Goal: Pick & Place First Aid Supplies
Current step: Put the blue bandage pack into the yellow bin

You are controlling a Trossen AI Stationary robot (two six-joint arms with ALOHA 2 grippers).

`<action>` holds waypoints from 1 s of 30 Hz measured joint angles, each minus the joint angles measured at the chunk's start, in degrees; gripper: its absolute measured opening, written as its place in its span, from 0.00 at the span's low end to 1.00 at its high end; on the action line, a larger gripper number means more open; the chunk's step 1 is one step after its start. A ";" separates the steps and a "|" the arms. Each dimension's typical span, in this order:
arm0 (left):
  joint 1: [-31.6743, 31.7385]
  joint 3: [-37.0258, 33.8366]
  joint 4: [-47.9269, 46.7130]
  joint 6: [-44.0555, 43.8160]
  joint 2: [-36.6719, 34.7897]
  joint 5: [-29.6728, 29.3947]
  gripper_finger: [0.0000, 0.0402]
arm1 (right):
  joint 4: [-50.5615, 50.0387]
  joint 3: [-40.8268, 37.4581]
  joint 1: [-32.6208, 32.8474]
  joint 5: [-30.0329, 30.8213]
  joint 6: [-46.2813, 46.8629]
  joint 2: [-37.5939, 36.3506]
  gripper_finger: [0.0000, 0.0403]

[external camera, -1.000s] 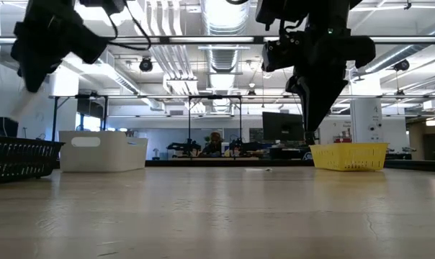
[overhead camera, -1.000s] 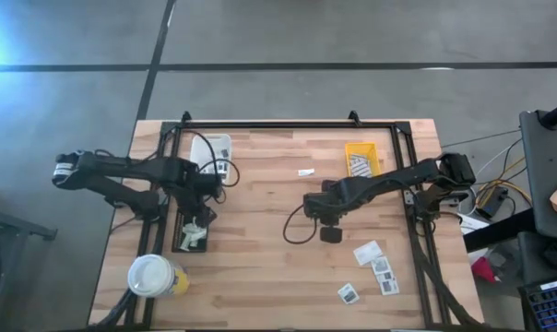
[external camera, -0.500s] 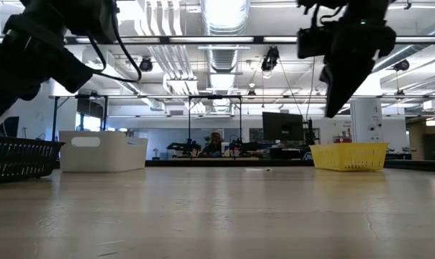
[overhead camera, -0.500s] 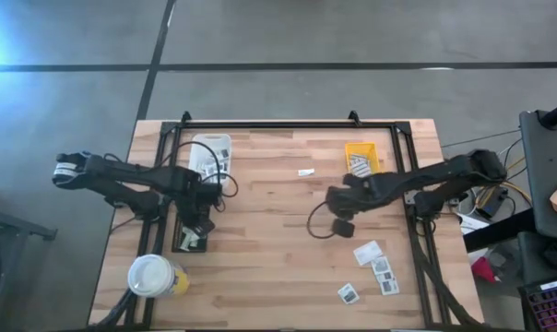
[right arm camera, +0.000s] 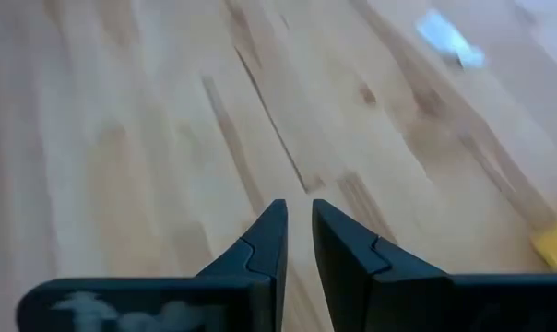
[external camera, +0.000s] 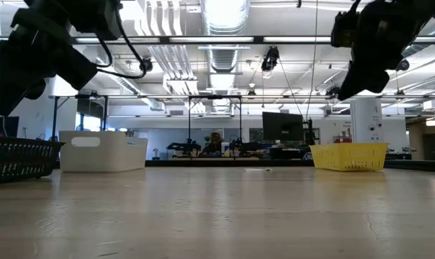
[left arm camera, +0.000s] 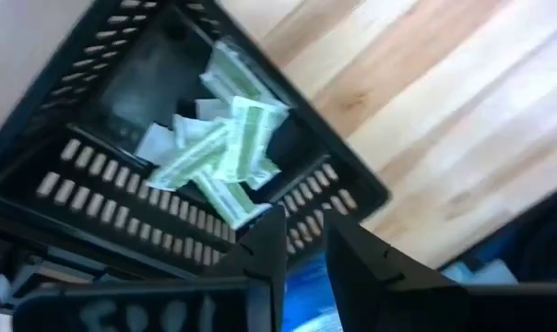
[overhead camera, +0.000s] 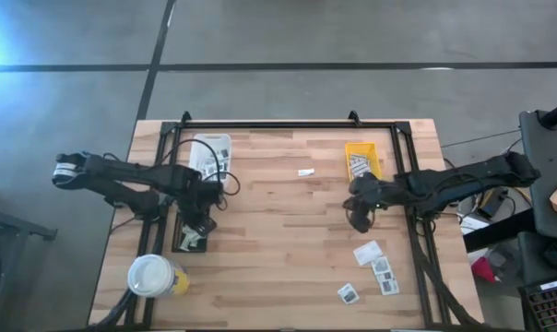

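The first aid supplies lie in several places. White packets with grey print [overhead camera: 378,266] rest flat on the wood at the near right, and one small white packet [overhead camera: 305,171] lies at the far middle. Greenish-white packets [left arm camera: 225,152] are heaped in the black tray [overhead camera: 180,242]. My left gripper [left arm camera: 304,242] hangs over that tray's edge, pointing steeply down, open, with nothing between its fingers. My right gripper [right arm camera: 299,231] hovers above bare wood at the right [overhead camera: 360,219], a narrow gap between its fingers, holding nothing.
A white tray [overhead camera: 211,150] stands at the far left and a yellow tray [overhead camera: 363,158] with packets at the far right. A large white-topped yellow cup [overhead camera: 155,275] sits near the front left corner. A black frame [overhead camera: 288,124] runs round the table. Bare wood fills the middle.
My right gripper has swung from the table's middle toward its right edge, rising slightly and turning as it went. My left gripper has sunk toward the black tray and tipped more steeply down.
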 joint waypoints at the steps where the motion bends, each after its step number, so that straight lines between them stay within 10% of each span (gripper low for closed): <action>1: 0.11 0.50 -0.04 -0.01 0.00 0.54 0.17 | 2.24 -0.92 -0.02 -0.02 -0.11 -1.00 0.13; 13: 0.22 10.70 2.08 7.59 0.00 -4.07 0.17 | 10.49 -3.47 -0.02 -2.89 -0.23 -3.69 0.13; 30: -0.46 11.16 39.65 35.05 8.54 -13.24 0.17 | 9.62 -3.67 4.77 -7.33 -0.95 -3.64 0.13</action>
